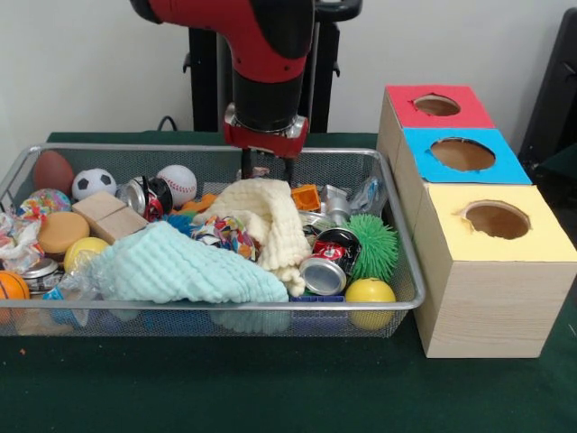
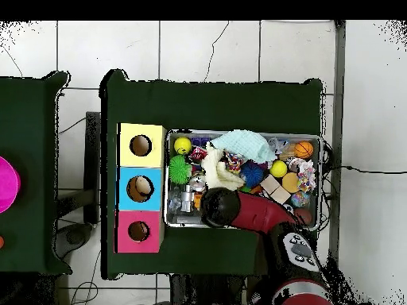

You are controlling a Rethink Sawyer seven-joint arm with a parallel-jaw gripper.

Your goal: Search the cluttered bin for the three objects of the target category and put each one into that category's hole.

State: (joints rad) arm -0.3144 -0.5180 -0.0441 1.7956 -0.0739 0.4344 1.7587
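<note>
Green table (image 1: 270, 397) bearing the bin (image 1: 410, 302), gripper (image 1: 266, 168) hanging over the cream cloth (image 1: 266, 216) inside it, claw open, three boxes (image 1: 487, 271) sitting beside the bin.

Silver mesh bin (image 1: 407, 302), mint cloth (image 1: 180, 266), cream cloth (image 1: 266, 216), spiky green ball (image 1: 374, 245), black-and-white ball (image 1: 93, 183)

Red arm's pincer (image 1: 267, 167) over cream cloth (image 1: 261, 221) in cluttered wire bin (image 1: 225, 307), 3 holed wooden boxes (image 1: 478, 225) beside it
</note>
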